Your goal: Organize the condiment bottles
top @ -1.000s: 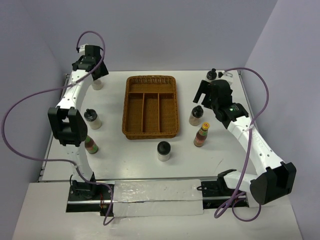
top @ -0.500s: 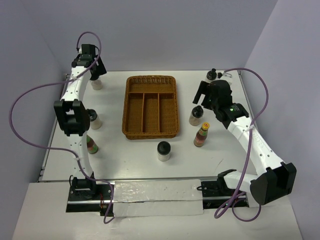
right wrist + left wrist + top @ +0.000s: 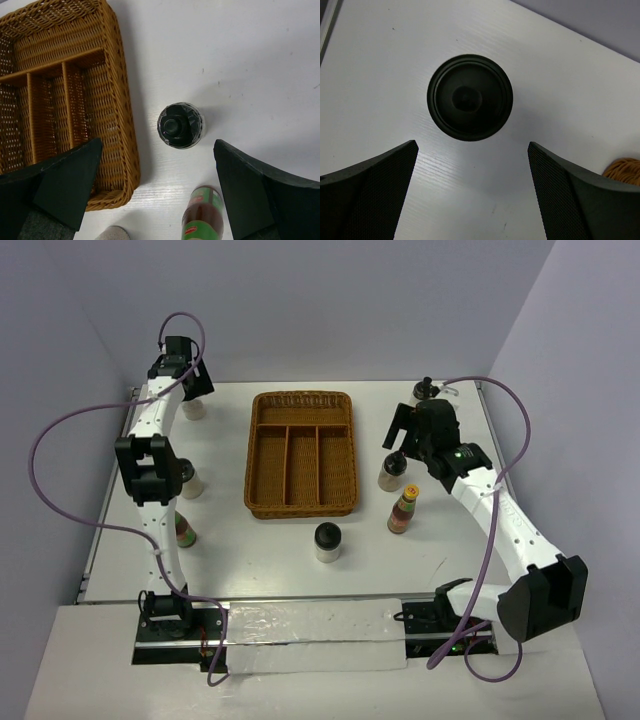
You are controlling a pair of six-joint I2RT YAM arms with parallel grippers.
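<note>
The left claw (image 3: 471, 150) is spread wide, a black-capped bottle (image 3: 470, 97) seen upright mid-frame above its gap. The right claw (image 3: 157, 150) is spread wide, a second bottle (image 3: 180, 125) upright mid-frame.

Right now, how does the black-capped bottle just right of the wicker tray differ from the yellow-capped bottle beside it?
The black-capped bottle is squat and whitish; the yellow-capped bottle is slimmer, reddish-brown, with a red-green label. The black-capped bottle stands closer to the wicker tray; the yellow-capped bottle is nearer the arm bases. Both stand upright on the table, outside the tray.
</note>
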